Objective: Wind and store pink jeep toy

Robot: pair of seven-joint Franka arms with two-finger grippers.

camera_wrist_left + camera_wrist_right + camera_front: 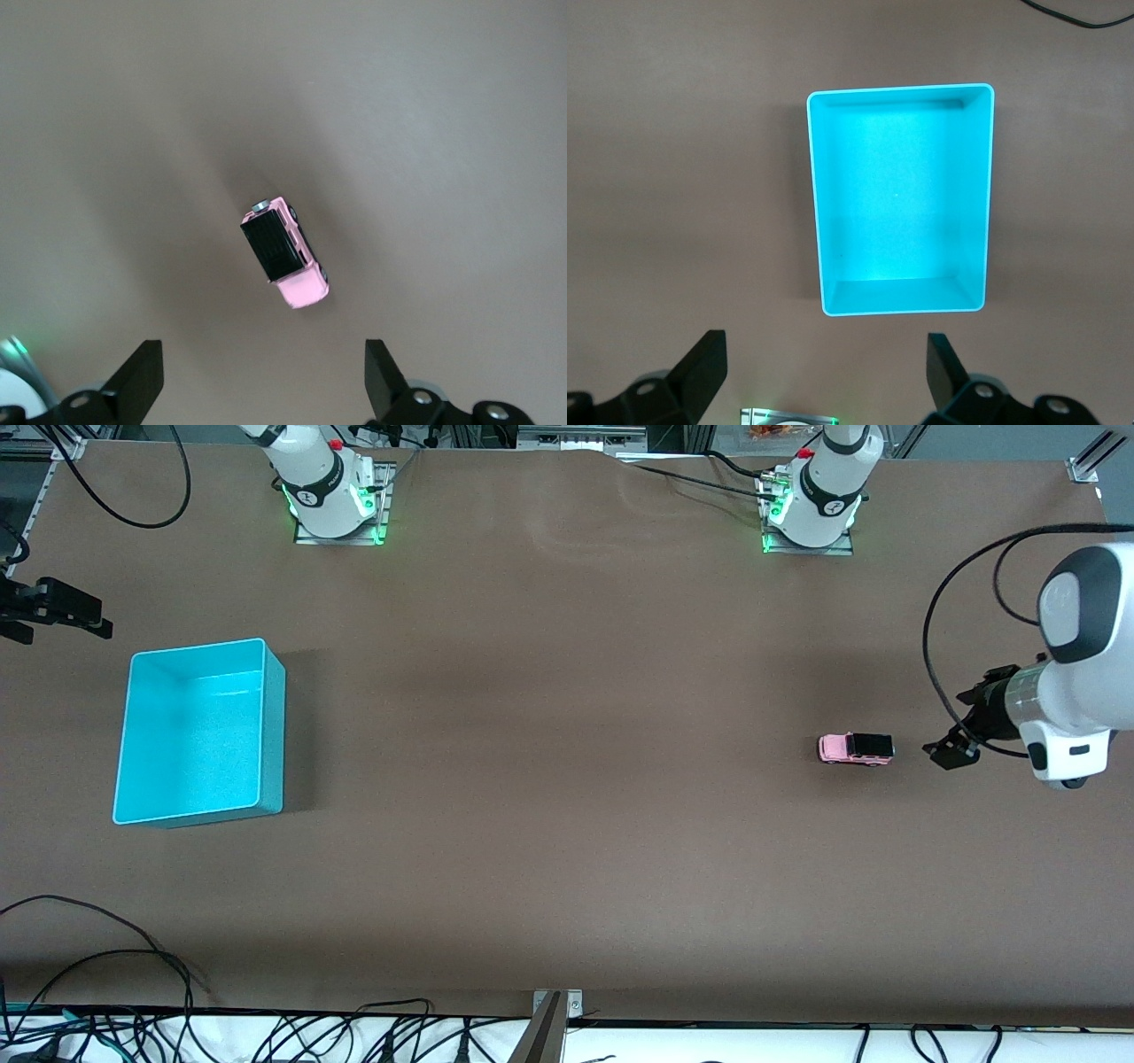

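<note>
One jeep (856, 749) sits on its wheels near the desk's left-arm end, untouched. Left gripper (259, 376) hangs well above it, jaws apart, empty. Box (199, 731) lies empty toward the right-arm end; right gripper (822, 372) waits near it, jaws apart. We judge the approach under way; next, a narrow pinch across the jeep's sides.
</note>
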